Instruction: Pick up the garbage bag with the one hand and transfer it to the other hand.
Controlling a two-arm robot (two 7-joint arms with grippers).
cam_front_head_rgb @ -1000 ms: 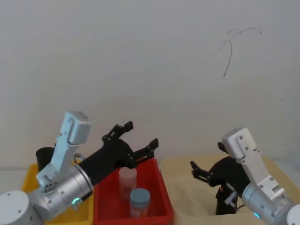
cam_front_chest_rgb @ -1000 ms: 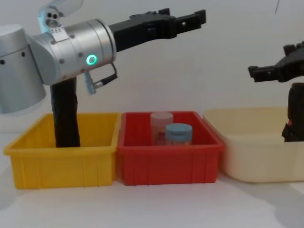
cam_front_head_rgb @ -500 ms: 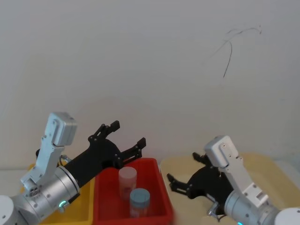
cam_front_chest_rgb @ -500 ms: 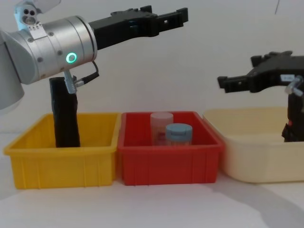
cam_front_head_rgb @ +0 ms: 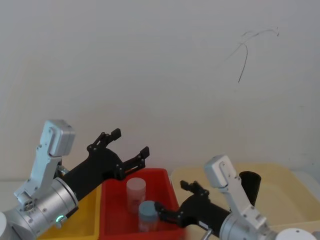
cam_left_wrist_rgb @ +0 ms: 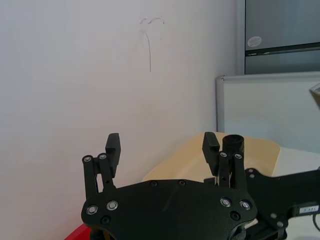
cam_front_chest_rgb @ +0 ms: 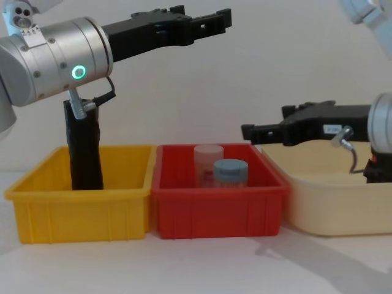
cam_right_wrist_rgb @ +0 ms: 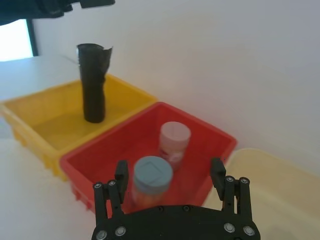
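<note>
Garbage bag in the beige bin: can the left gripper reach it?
Probably not: the open left gripper hangs over the red bin, and the right gripper and its arm lie between it and the upright garbage bag.

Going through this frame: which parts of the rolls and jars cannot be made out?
- Garbage bag: head view, lower part behind the arm of the right gripper; chest view, that arm's wrist and the right edge cut it off.
- Second black roll: chest view, top behind the left arm, base behind the yellow bin wall.
- Blue-lidded jar: lower part behind the red bin wall.
</note>
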